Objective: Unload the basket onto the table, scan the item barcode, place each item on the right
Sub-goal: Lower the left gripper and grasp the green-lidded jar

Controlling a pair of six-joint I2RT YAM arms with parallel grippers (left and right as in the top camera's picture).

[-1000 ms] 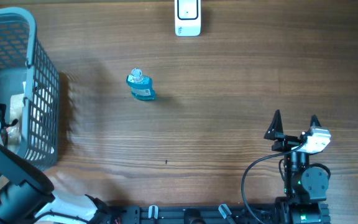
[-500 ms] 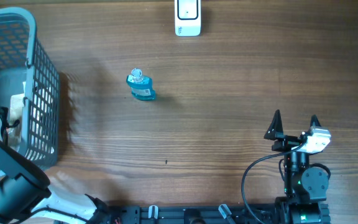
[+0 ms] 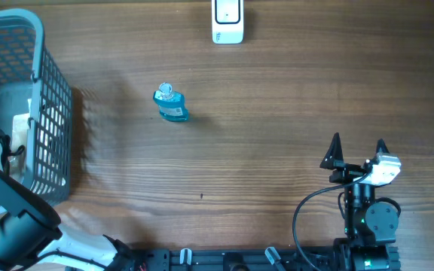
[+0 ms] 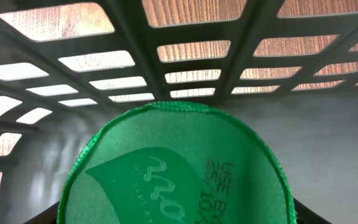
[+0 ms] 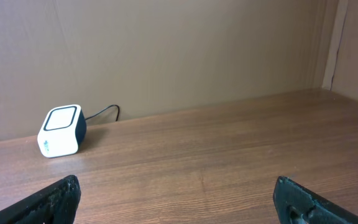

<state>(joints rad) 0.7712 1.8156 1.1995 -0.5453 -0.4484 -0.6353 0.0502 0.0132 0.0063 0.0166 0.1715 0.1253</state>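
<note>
Presently I'm hovering the left gripper (image 4: 179, 213) over the green lid (image 4: 179, 155) in the basket (image 3: 53, 113) for pickup, grip untellable; right gripper (image 3: 358, 147) idling, fingers apart.

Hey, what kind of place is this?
Probably a mock shop checkout on a wooden table: a grey shopping basket holding goods, a small white barcode scanner at the far edge, and a blue bottle lying out on the tabletop.

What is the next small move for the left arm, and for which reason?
Probably close the left jaws on the green pack. It fills the lower part of the wrist view, centred, and lies inside the basket, so it seems within reach. Whether the jaws already touch it I cannot tell. The scanner stands far from the basket.
</note>
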